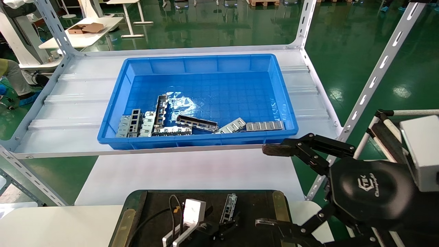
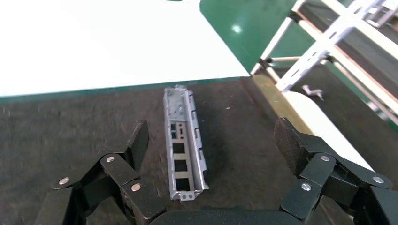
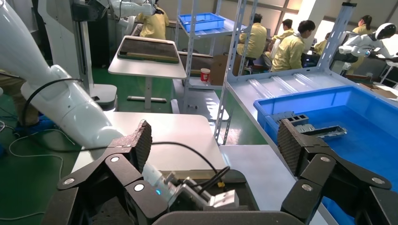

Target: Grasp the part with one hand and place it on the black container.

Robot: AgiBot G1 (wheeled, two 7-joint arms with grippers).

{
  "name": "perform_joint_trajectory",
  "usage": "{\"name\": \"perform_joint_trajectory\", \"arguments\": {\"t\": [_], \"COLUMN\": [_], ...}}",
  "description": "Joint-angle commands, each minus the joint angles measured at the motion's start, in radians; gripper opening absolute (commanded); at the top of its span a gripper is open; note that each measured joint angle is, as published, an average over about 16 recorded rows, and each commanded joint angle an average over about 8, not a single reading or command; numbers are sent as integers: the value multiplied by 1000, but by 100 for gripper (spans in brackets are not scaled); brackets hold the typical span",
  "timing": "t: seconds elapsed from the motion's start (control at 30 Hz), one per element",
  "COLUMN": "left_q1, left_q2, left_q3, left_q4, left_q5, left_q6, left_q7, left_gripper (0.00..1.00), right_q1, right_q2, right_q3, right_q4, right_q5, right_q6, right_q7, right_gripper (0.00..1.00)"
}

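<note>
The part (image 1: pixel 228 207), a light-grey channel strip with rectangular cut-outs, lies flat on the black container (image 1: pixel 255 206) at the bottom centre of the head view. In the left wrist view the part (image 2: pixel 183 145) rests on the container's dark mat (image 2: pixel 70 126), between the spread fingers and nearer one of them, untouched. My left gripper (image 2: pixel 213 140) is open and empty just in front of the part, and shows low in the head view (image 1: pixel 223 227). My right gripper (image 1: pixel 271 187) is open and empty, held over the container's right edge, below the shelf.
A deep blue bin (image 1: pixel 192 141) on the white metal shelf holds several more grey metal parts (image 1: pixel 197 123). Slotted shelf posts (image 1: pixel 374 79) stand to the right. The right wrist view shows the bin (image 3: pixel 328 101) and the left arm (image 3: pixel 70 108).
</note>
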Motion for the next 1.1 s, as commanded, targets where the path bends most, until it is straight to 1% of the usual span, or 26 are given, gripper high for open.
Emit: {"name": "perform_joint_trajectory", "arguments": {"t": [0.03, 0.27, 0.47, 0.67, 0.83, 0.97, 1.1], "left_q1": [-8, -7, 18, 42, 61, 81, 101], "left_q2": [-29, -131, -208, -258, -286, -305, -321], "left_q3": [-9, -67, -134, -223, -297, -345, -383], "left_q4": [-19, -89, -134, -141, -135, -123, -110], "left_q5": [11, 27, 11, -45, -102, -148, -192], "left_q6": [43, 208, 347, 486, 614, 713, 789], "left_q7": [-5, 37, 127, 248, 377, 477, 549], "left_gripper": [100, 100, 100, 100, 100, 100, 100], "right_q1": [0, 0, 0, 0, 0, 0, 0], "right_q2": [0, 0, 0, 0, 0, 0, 0], "right_q3": [0, 0, 0, 0, 0, -1, -1], "right_q4": [0, 0, 0, 0, 0, 0, 0], "right_q5": [0, 0, 0, 0, 0, 0, 0], "right_q6": [0, 0, 0, 0, 0, 0, 0], "right_q7": [0, 0, 0, 0, 0, 0, 0], "right_gripper": [100, 100, 100, 100, 100, 100, 100]}}
